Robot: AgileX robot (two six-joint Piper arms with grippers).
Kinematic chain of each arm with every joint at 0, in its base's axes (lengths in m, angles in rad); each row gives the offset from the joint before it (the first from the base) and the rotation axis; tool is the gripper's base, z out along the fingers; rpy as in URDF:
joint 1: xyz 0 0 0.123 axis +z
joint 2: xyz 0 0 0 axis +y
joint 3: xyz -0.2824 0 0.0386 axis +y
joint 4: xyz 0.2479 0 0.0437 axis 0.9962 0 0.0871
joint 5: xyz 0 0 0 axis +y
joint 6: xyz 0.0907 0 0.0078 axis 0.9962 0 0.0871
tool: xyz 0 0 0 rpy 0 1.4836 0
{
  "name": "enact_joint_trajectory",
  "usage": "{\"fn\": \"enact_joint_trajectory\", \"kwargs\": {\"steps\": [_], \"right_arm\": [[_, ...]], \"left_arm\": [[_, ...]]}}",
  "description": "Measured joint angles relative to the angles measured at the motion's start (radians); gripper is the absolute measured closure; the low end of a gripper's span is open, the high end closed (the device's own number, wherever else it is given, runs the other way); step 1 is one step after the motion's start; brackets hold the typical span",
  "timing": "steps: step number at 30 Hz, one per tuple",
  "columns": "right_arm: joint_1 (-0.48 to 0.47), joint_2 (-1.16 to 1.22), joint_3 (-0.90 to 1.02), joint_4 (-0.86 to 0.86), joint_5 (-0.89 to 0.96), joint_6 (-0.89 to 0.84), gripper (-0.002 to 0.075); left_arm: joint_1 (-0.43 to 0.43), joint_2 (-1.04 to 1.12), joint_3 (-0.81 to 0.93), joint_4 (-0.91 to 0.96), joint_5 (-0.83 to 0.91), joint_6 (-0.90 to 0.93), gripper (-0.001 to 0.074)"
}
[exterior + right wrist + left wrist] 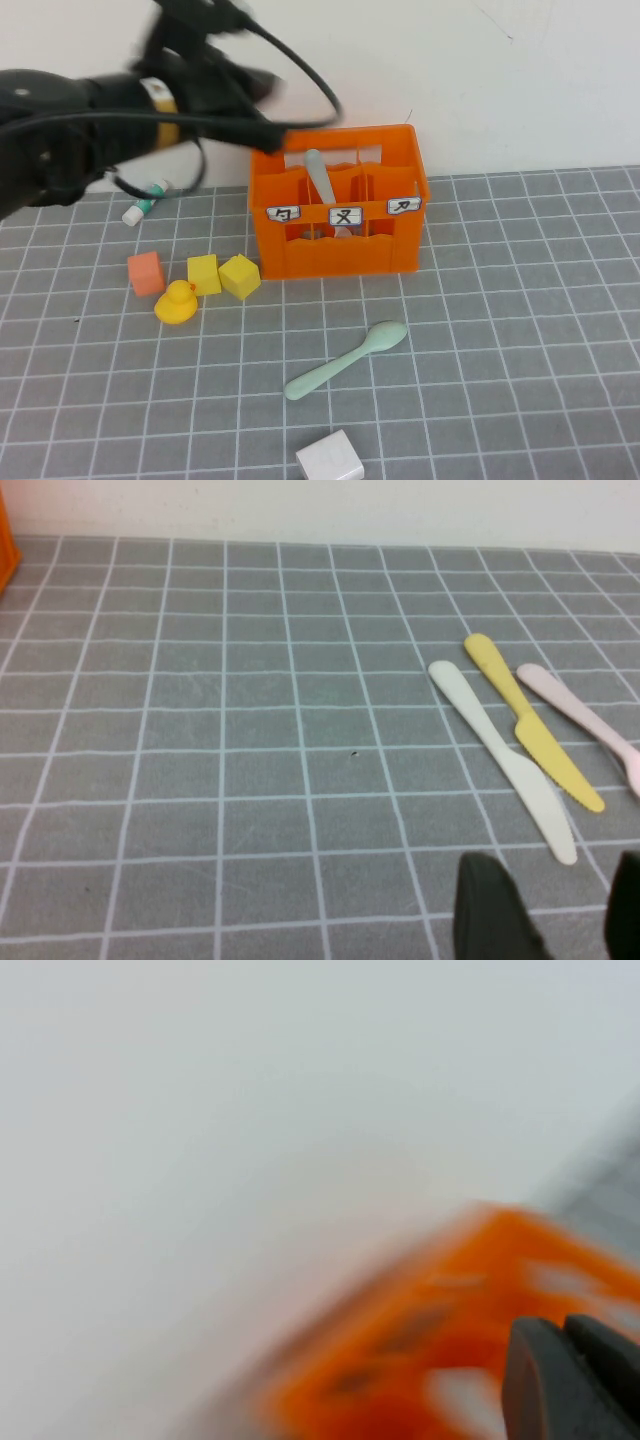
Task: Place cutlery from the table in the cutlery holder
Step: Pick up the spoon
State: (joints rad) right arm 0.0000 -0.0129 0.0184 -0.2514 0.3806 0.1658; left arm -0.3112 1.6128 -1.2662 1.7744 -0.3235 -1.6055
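**Plastics on a matt table**

We see a crate (340, 235) of bright, smooth orange plastic with a slight sheen, paper-like white labels (345, 216) on its front. The spoon (345, 361) looks like pale mint plastic, smooth and satiny. The table (520, 330) is a matt grey sheet. The duck (177, 302) and cubes (222, 275) seem smooth plastic. The knives (515, 750) look matt plastic. We find the left gripper (570, 1380), near the crate, and the right gripper (550, 905), over the table, matt black.

left pincer (265, 135) raised, right pincer (545, 905) open
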Motion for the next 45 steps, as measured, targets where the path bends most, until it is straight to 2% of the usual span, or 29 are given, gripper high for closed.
{"fn": "enact_joint_trajectory", "kwargs": {"steps": [3, 6, 10, 14, 21, 26, 30, 37, 45], "right_arm": [[0.0, 0.0, 0.0, 0.0, 0.0, 0.0, 0.047], [0.0, 0.0, 0.0, 0.0, 0.0, 0.0, 0.047], [0.0, 0.0, 0.0, 0.0, 0.0, 0.0, 0.047], [0.0, 0.0, 0.0, 0.0, 0.0, 0.0, 0.047], [0.0, 0.0, 0.0, 0.0, 0.0, 0.0, 0.047], [0.0, 0.0, 0.0, 0.0, 0.0, 0.0, 0.047], [0.0, 0.0, 0.0, 0.0, 0.0, 0.0, 0.047], [0.0, 0.0, 0.0, 0.0, 0.0, 0.0, 0.047], [0.0, 0.0, 0.0, 0.0, 0.0, 0.0, 0.047]], "left_arm": [[0.001, -0.048, 0.035, -0.017, 0.248, 0.008, 0.0734], [0.002, -0.104, 0.094, -0.082, 0.419, 0.07, 0.0735], [0.005, -0.206, 0.212, -0.25, 0.512, 0.169, 0.0735], [0.005, -0.323, 0.354, -0.305, 0.519, 0.192, 0.0735], [0.005, -0.559, 0.561, -0.311, 0.434, 0.147, 0.0735], [0.005, -0.719, 0.66, -0.309, 0.323, 0.135, 0.0735], [0.005, -0.844, 0.719, -0.307, 0.301, 0.07, 0.0735], [0.005, -0.982, 0.827, -0.288, 0.189, 0.002, 0.0735], [0.005, -1.03, 0.848, -0.182, -0.023, 0.0, 0.0735]]}}
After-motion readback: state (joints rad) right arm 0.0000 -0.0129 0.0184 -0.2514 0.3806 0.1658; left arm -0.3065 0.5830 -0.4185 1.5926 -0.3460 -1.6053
